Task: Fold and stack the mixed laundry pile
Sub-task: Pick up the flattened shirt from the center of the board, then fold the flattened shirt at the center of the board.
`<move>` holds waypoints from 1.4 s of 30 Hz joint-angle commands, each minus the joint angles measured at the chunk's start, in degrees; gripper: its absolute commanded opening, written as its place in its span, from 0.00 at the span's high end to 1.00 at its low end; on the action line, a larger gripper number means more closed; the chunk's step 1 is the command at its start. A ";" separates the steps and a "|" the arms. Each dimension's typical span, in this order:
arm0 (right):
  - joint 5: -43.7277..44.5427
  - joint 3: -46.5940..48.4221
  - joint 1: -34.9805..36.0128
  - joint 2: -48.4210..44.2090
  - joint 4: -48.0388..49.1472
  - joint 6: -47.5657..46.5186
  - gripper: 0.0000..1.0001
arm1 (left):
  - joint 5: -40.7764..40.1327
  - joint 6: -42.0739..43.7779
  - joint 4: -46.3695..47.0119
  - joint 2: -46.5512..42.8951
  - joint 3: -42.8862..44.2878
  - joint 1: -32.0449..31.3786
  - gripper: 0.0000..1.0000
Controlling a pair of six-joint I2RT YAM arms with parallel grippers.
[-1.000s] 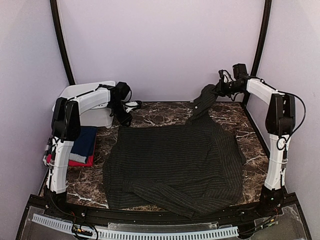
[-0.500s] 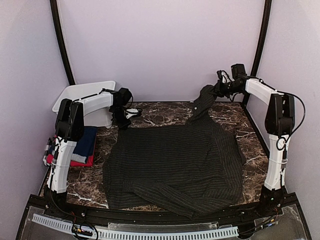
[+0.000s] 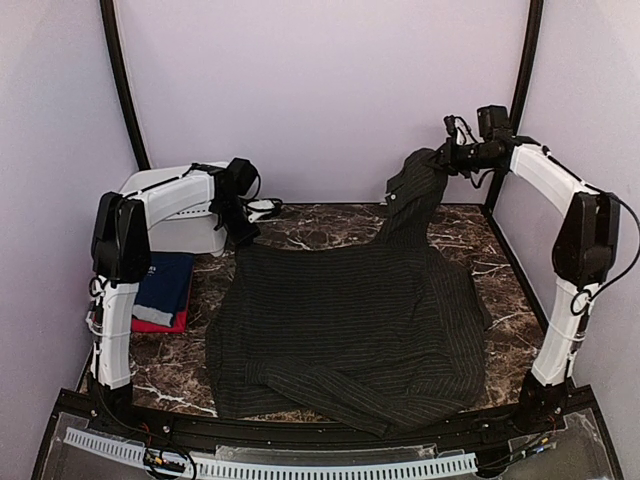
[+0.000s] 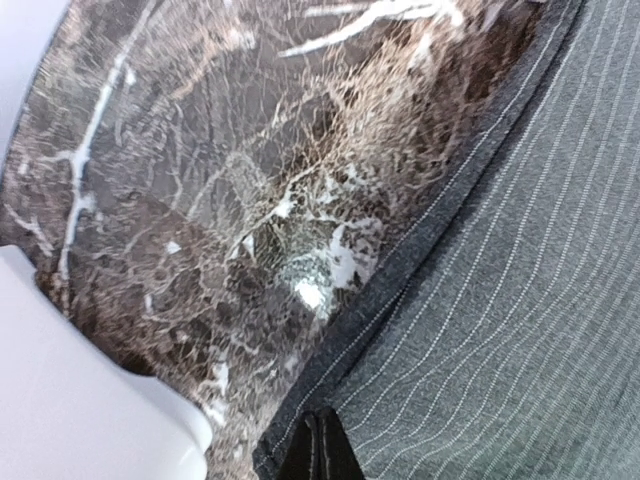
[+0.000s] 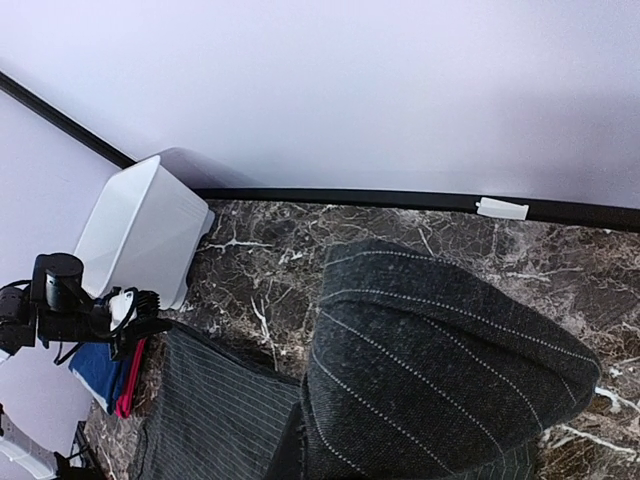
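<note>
our right pincer holds its corner of the dark striped shirt higher than a second ago. our left pincer was partly wide then and is now shut tight on the shirt's far left edge. the rest of the shirt lies flat on the dark marble table, with purple walls around. the blue shirt and red shirt sit folded at the left by the white bin. only the left wrist view shows the black fingertips closed at the hem. in the right wrist view cloth hides that pincer's own tips.
</note>
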 commanded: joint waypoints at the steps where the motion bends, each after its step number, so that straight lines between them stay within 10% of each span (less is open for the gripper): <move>1: 0.09 -3.87 0.44 -5.91 1.79 0.55 1.00 | -1.09 -0.15 1.29 -7.15 -4.50 -1.76 1.00; 42: 2.68 -61.99 9.42 -82.55 -13.10 24.74 1.00 | -8.73 -2.15 13.94 -37.27 -50.67 -17.05 1.00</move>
